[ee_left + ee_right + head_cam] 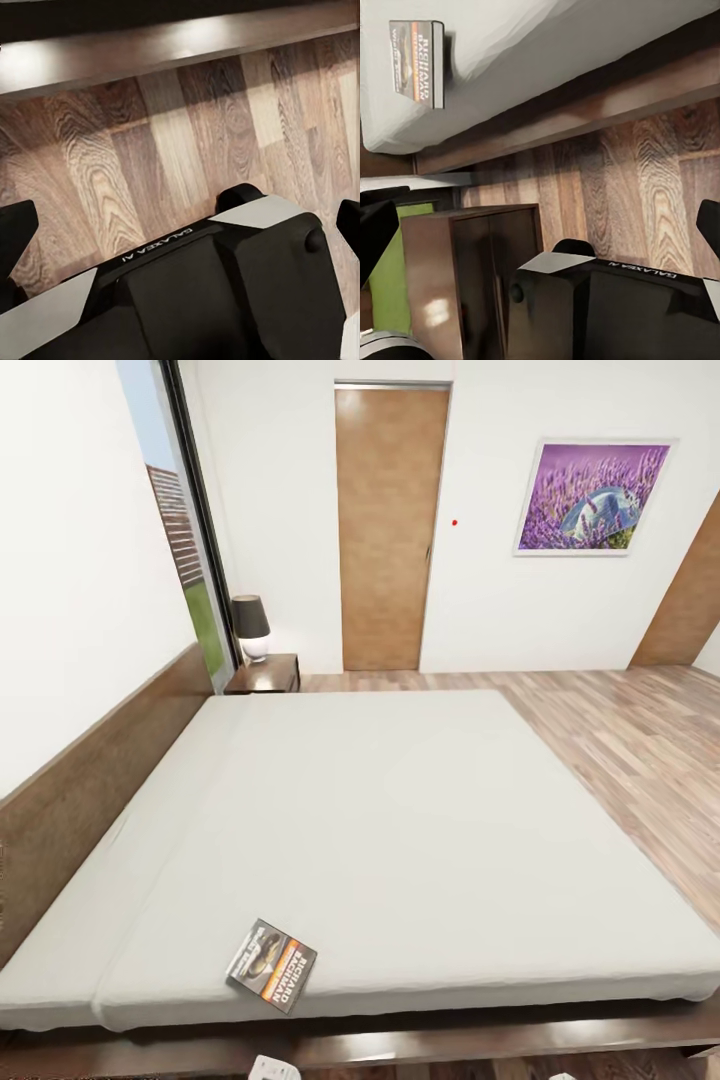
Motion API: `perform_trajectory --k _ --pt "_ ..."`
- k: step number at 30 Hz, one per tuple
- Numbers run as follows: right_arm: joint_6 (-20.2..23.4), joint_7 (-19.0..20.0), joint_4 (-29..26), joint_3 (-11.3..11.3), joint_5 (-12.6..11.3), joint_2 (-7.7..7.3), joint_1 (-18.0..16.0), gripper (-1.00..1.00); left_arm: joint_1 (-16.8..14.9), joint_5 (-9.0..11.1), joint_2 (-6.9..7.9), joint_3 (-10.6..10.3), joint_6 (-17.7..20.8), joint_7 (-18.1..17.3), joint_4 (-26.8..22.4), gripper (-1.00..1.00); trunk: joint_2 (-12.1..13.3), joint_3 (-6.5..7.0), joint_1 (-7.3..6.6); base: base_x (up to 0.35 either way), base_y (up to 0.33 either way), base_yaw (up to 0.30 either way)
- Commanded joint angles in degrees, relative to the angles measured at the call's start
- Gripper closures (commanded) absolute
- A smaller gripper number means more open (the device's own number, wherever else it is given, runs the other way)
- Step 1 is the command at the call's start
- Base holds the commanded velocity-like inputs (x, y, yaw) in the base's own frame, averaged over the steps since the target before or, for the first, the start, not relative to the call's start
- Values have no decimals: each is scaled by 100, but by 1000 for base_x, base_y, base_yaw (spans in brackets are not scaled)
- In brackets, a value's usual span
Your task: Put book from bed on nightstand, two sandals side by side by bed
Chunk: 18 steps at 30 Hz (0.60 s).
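The book (271,964) lies flat on the bed (420,830), at the near edge of the whitish mattress, its dark cover with an orange band facing up. The right wrist view shows the book (418,61) again, on the mattress (547,30) above the dark frame rail. A nightstand (266,674) with a lamp stands at the bed's far corner by the window. Another reddish-brown nightstand (472,277) stands close to my right gripper (540,229), which is open and empty. My left gripper (180,236) is open over bare floor beside the bed frame (172,45). The sandals are out of view.
The brown headboard (70,790) runs along the left wall. A brown door (388,530) and a lavender picture (592,497) are on the far wall. Wood-plank floor (640,750) stretches along the bed's right side. A tall window (185,530) is beside the far nightstand.
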Motion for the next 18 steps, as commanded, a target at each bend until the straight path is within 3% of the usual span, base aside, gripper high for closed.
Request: perform_trajectory --k 1,18 --pt "-3 22 23 0 -32 -4 -9 -100 -1 -37 -8 11 29 -17 -13 -100 -4 -6 0 0 0 171" --pt "-3 21 32 2 -32 -2 -9 -100 -1 -41 -30 15 27 -16 -11 -100 -4 -6 0 0 0 280"
